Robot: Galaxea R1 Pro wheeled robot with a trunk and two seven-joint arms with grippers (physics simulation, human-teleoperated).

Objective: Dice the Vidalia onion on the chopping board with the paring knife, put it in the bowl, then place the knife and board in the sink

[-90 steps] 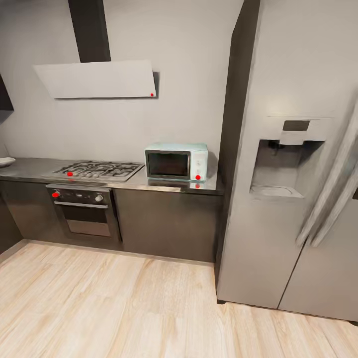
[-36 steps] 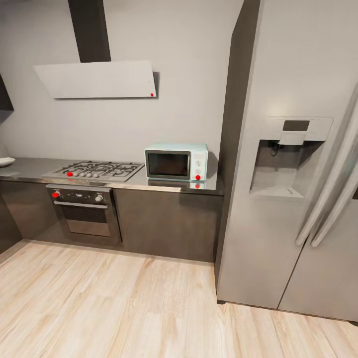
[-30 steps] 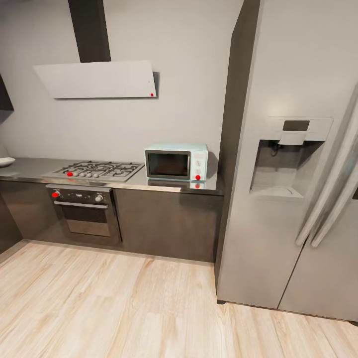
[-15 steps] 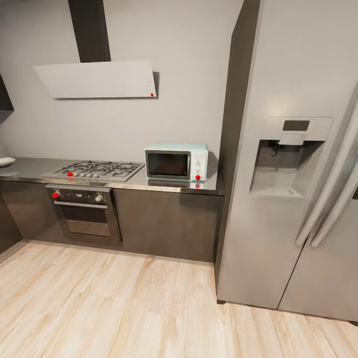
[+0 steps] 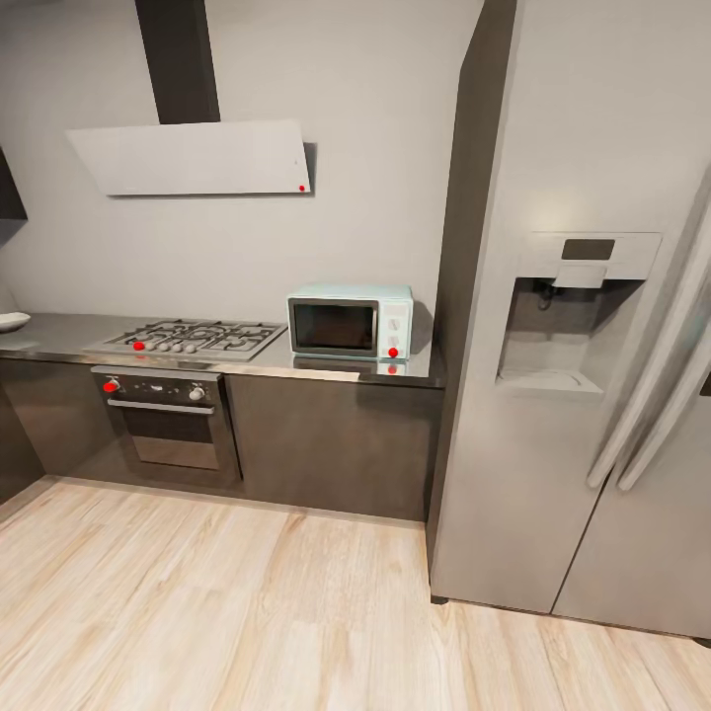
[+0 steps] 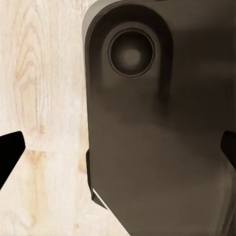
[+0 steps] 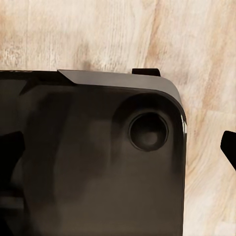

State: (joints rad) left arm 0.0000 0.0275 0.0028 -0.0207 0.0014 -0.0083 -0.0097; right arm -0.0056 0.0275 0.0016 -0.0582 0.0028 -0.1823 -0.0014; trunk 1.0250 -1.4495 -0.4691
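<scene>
In the head view a stretch of kitchen is faced from some way off: the worktop runs along the wall, carrying a hob and a pale microwave, with an oven below and a tall fridge to the right. At the far left edge of the frame a sliver of a white dish is seen on the worktop; it may be the bowl, though too little is shown to be sure. The sink, board, knife and onion are not to be found in this stretch, so the coming move is judged to turn on a swing of the base to the left, past the hob, which would put the left arm nearer the work. In the left wrist view the left fingers are seen as dark tips spread wide at either edge, nothing between them, above the robot's dark base and the wooden floor. In the right wrist view the right fingers are likewise parted and empty, pointed down over the same base and floor.
</scene>
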